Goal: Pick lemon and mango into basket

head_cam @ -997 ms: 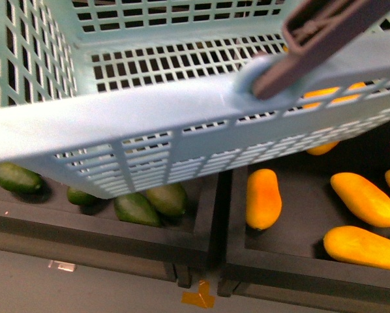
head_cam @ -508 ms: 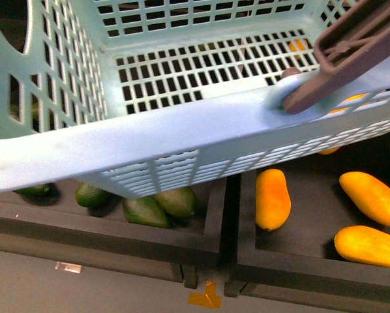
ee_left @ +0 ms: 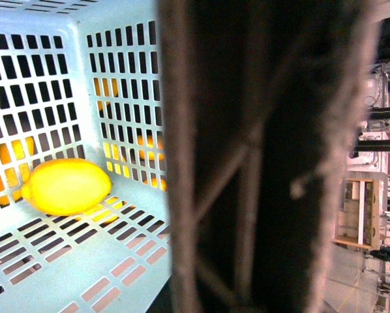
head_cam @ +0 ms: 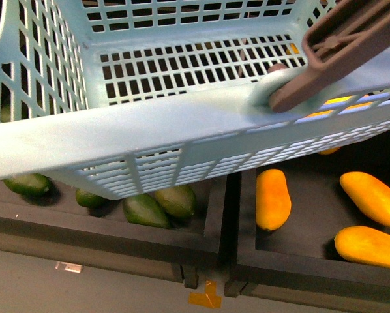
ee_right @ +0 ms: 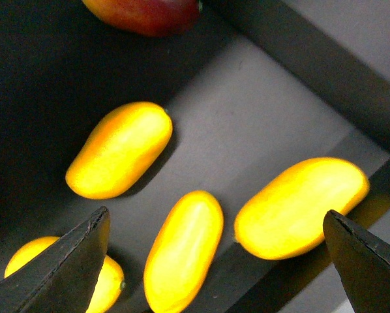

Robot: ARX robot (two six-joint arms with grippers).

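Note:
The aqua basket hangs tilted over the bins and fills the top of the front view. My left gripper is shut on its rim, and its brownish-grey jaw blurs across the left wrist view. The lemon lies inside on the basket's slotted floor. Several mangoes lie in the black right-hand bin, one at its left side. My right gripper hovers open above that bin, with one mango between its fingertips and another beside it.
Dark green oval fruits lie in the left bin, partly under the basket. A black divider separates the two bins. A reddish fruit lies farther off in the right wrist view. Grey floor with orange tape runs along the front.
The basket has swayed to the right and then back a little to the left, and its near rim now sits slightly higher. The mangoes have not moved.

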